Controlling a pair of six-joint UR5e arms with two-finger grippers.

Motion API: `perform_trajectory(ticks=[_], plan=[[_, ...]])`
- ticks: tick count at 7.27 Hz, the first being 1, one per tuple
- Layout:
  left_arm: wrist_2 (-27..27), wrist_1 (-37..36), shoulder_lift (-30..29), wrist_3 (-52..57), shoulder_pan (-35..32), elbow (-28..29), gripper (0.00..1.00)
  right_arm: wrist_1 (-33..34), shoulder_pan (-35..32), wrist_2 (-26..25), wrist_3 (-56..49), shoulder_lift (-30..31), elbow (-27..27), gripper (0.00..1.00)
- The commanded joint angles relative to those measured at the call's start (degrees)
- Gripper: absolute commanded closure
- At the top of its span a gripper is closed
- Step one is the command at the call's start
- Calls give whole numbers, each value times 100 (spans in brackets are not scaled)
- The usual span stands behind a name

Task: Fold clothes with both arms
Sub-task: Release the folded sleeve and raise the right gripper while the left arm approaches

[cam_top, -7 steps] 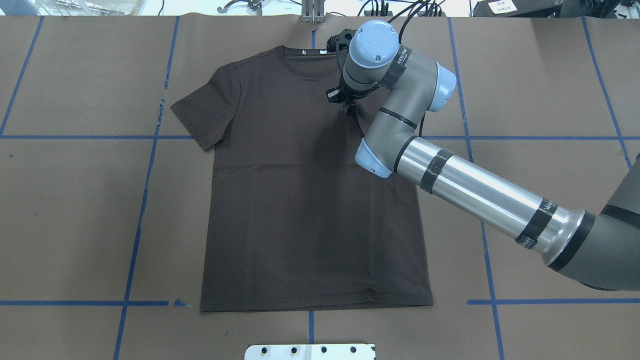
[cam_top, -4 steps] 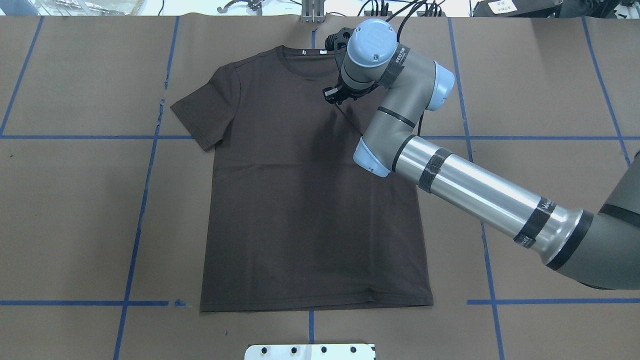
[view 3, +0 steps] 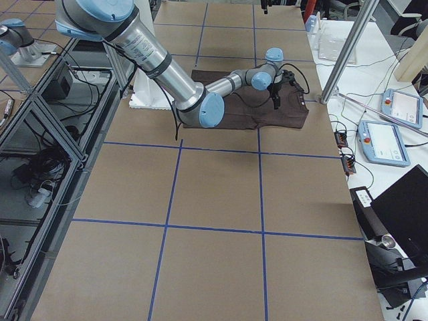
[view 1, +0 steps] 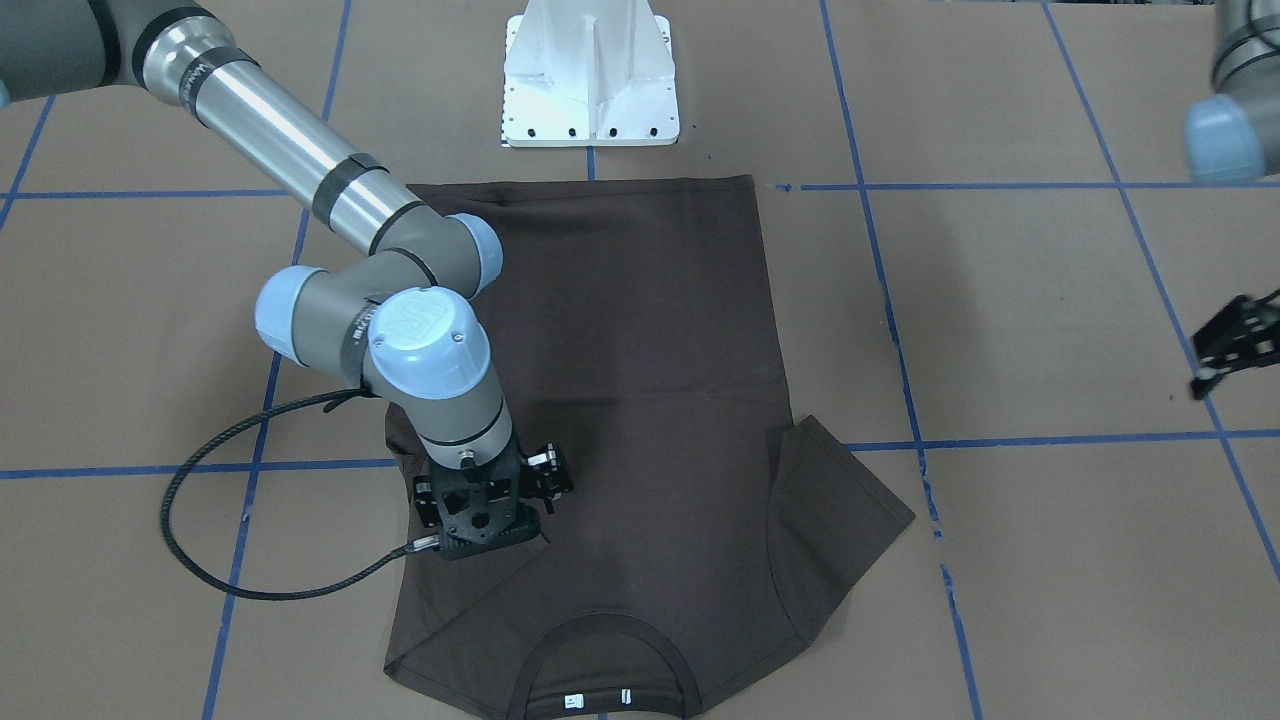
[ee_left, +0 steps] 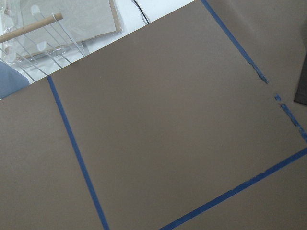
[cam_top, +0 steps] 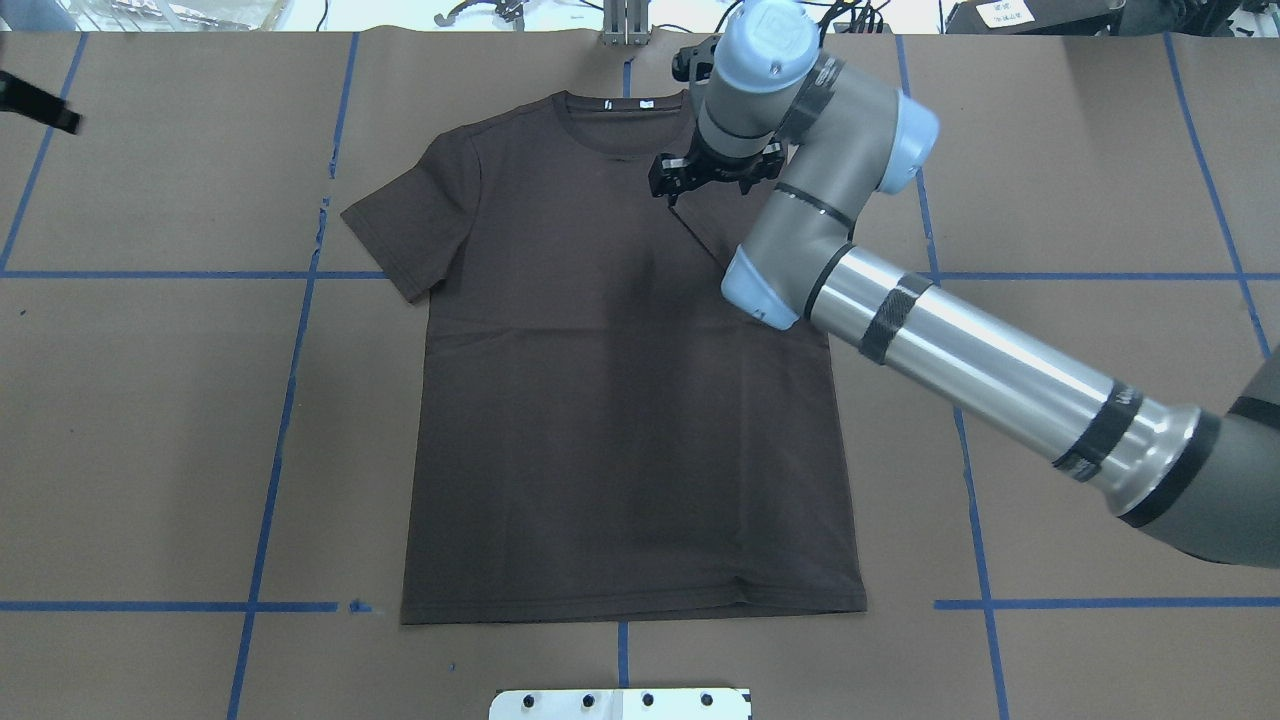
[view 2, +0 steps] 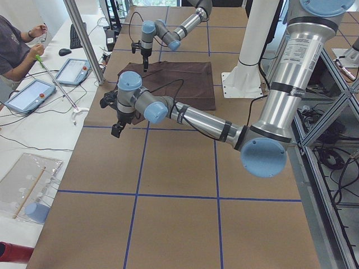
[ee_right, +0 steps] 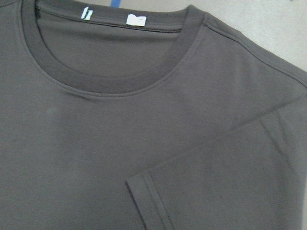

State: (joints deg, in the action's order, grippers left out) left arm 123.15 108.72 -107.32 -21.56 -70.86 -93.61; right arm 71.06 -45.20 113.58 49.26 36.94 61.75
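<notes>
The clothes are one dark brown T-shirt (cam_top: 620,420) lying flat, collar (ee_right: 105,81) with white tags (ee_right: 135,20) at the far edge. One sleeve (ee_right: 230,182) is folded in over the chest and lies free, its cuff flat on the fabric. My right gripper (cam_top: 712,178) hovers over that folded sleeve near the collar and looks open, holding nothing; it also shows from the front (view 1: 485,520). The other sleeve (cam_top: 410,220) lies spread out. My left gripper (view 1: 1232,348) hangs over bare table well off that sleeve's side, fingers apart and empty, at the overhead view's left edge (cam_top: 40,105).
Brown paper with blue tape lines (cam_top: 290,400) covers the table. The white pedestal (view 1: 590,80) stands just past the shirt's hem. A black cable loop (view 1: 200,560) hangs from the right wrist. A person (view 2: 17,50) and tablets sit at a side table beyond a metal post (view 2: 84,39).
The right gripper has risen off the folded sleeve and opened; the sleeve stays folded. The left gripper has come into the overhead view at its far left edge.
</notes>
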Motion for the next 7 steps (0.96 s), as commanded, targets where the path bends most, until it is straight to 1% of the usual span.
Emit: perform_trajectory(ticks=[1, 2, 3, 4, 5, 6, 7], plan=[[-238, 820, -359, -2422, 1095, 253, 0, 1693, -522, 785, -12, 652, 1437, 0], [-613, 1575, -725, -3162, 1335, 934, 1, 2179, -751, 979, -282, 1013, 2036, 0], [-1086, 2070, -1016, -3344, 1634, 1550, 1, 2236, -918, 929, -398, 1530, 2643, 0], [-1448, 2266, -1315, -3380, 1854, 1957, 1, 2350, -1042, 955, -399, 1787, 2971, 0], [-1704, 2311, -1492, -3389, 2039, 2256, 1, 2342, -1052, 964, -408, 1903, 3139, 0], [-1976, 2503, -1702, -3398, 2093, 2651, 4, 2316, -1035, 964, -391, 1904, 3132, 0], [-2118, 2740, -1713, -3538, 2111, 2890, 7, 2281, -991, 964, -347, 1896, 3124, 0]])
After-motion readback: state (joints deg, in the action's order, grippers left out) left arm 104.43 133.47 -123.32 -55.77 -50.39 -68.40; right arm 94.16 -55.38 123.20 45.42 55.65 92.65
